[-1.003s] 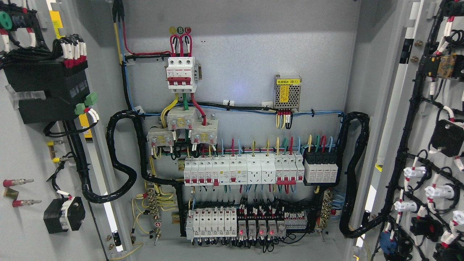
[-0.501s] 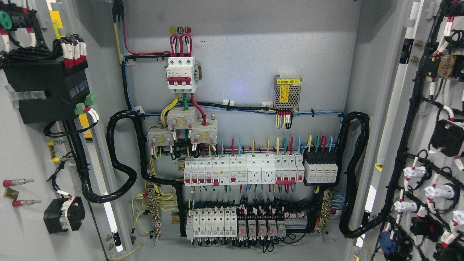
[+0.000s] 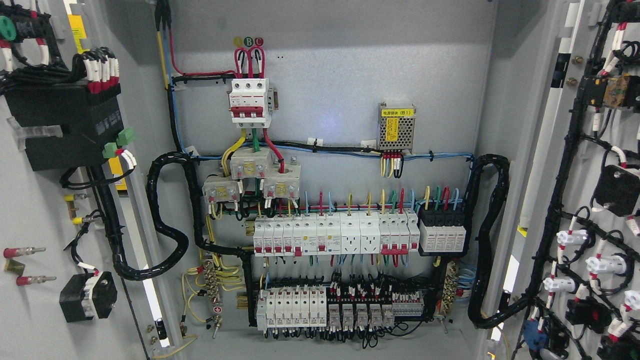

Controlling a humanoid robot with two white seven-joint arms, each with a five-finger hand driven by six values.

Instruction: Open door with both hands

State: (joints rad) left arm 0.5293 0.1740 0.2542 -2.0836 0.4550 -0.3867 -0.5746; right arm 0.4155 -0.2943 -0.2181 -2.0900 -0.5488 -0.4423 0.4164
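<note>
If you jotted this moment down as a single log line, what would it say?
left door: open | right door: open | cabinet interior: exposed | breaker rows: visible | robot hands: out of view

An industrial or electrical workplace, seen from in front of an open grey steel switch cabinet (image 3: 330, 90). Its back panel carries a three-pole main breaker (image 3: 250, 100), rows of white miniature circuit breakers (image 3: 300, 237) on rails, a small perforated power supply (image 3: 396, 127) with a yellow warning label, and colour-coded wires. Both cabinet doors stand swung wide: the left door (image 3: 30, 210) holds a black meter box, the right door (image 3: 595, 200) black wiring looms
</note>
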